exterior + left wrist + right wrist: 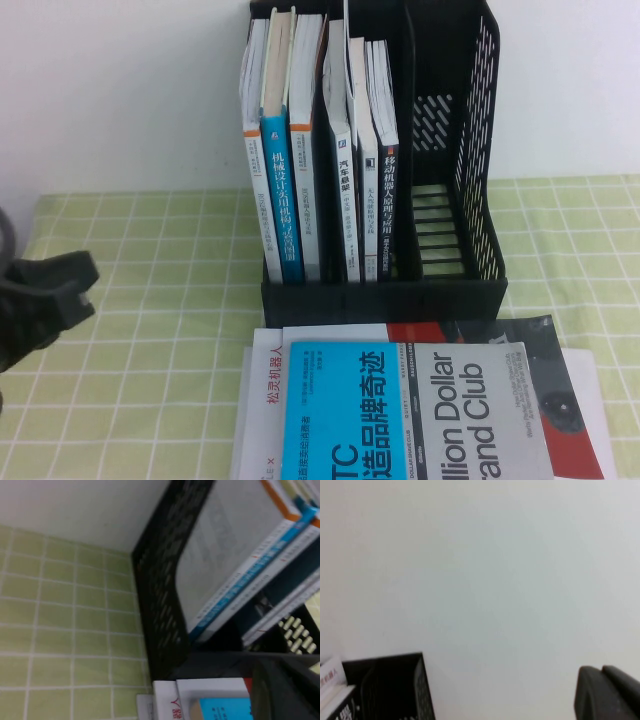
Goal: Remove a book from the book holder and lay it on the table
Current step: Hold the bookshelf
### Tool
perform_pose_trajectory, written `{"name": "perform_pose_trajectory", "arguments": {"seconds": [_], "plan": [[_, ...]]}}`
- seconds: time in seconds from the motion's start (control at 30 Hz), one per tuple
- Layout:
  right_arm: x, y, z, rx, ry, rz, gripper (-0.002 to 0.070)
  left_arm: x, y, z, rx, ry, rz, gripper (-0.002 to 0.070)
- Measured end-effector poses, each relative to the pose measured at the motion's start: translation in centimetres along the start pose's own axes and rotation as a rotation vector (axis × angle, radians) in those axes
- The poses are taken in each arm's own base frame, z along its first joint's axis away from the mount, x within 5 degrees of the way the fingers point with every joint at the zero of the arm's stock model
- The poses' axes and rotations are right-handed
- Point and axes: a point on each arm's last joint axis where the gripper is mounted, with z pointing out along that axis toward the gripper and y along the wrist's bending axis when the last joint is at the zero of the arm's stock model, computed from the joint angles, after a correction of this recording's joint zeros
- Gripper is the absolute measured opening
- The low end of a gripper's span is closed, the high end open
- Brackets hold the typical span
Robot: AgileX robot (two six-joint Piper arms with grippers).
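The counter [150, 330] wears a light green and white checked cloth. The book holder [470, 150] is black all over, its side walls pierced with rows of slots. Inside, one spine [280, 200] is bright blue with white lettering, flanked by white spines topped with thin orange bands. A dark spine [388, 205] at the right end of the row carries white characters. In front, a cyan cover [345, 420] with black lettering lies on a white cover printed in big black letters [470, 400]. The wall [480, 565] is plain white. The left pincer [40, 300] looks black, the right pincer [607, 695] seemingly black too.
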Motion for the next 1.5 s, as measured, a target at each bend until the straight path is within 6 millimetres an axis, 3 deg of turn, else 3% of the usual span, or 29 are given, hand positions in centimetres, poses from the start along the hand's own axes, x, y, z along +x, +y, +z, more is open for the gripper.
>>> {"name": "perform_pose_trajectory", "arguments": {"seconds": [0.23,0.43,0.53,0.67,0.8,1.0,1.17,1.27,1.5], "plan": [[4.7,-0.9,1.5,0.084,0.209,-0.004,-0.0002,-2.1,-2.6,3.4,0.206,0.072,0.256,-0.0003],[8.5,-2.8,3.2,0.280,0.522,-0.172,-0.0002,-4.5,-4.2,6.9,0.321,0.164,0.336,-0.0003],[10.5,-3.0,3.5,0.316,0.700,-0.137,-0.0002,-6.0,-5.1,8.4,0.367,0.164,0.356,-0.0003],[12.9,-1.8,4.1,0.217,0.881,-0.016,-0.0002,-7.6,-7.9,9.5,0.444,0.141,0.433,-0.0003],[14.4,0.4,5.1,-0.007,0.941,0.039,-0.0002,-8.6,-11.8,10.4,0.490,0.127,0.572,-0.0003],[14.6,3.6,6.3,-0.269,0.852,0.133,-0.0002,-7.8,-15.2,13.6,0.450,0.172,0.774,-0.0003],[13.4,5.2,7.0,-0.430,0.689,0.158,-0.0002,-6.1,-14.5,18.1,0.369,0.261,0.806,-0.0003],[12.0,5.9,7.5,-0.541,0.573,0.074,-0.0002,-5.4,-13.9,19.7,0.342,0.278,0.809,-0.0003],[10.0,7.4,10.1,-0.683,0.452,-0.036,0.0016,-5.5,-13.6,20.4,0.307,0.255,0.818,-0.0003]]}}
